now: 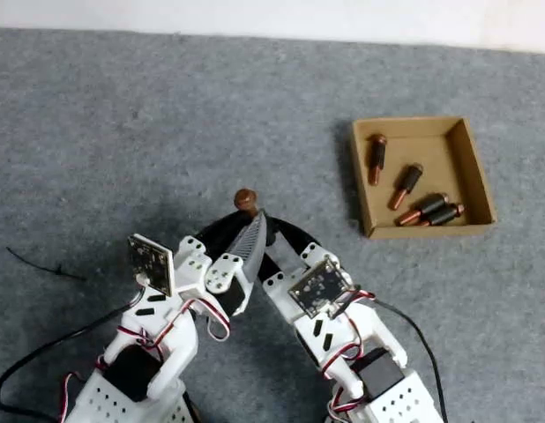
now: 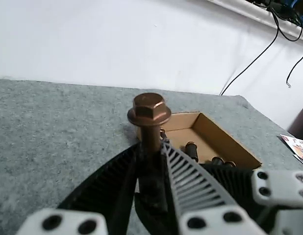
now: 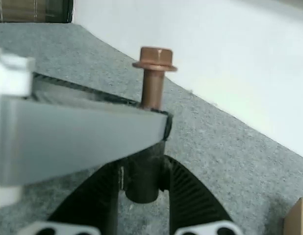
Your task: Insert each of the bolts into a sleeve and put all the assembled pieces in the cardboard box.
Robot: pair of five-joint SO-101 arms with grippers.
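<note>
Leaning in from the table's near edge, left arm and right arm angle toward each other, tips meeting mid-carpet. Left gripper pinches the bolt by its shaft, just under the copper head; the bolt stands upright. Right gripper clamps the dark sleeve lower down, directly below the bolt. Left's grey finger crosses in front in the right wrist view, so the shaft/sleeve joint is hidden and I can't tell how deep the bolt sits. Both arm bases are cut off at the high view's edge. Cardboard box sits well apart, to the right in the high view, w/ four assembled pcs lying inside. Surface: grey carpet, w/ a thin black tie on it nr the left arm. White wall behind, cables hanging.
</note>
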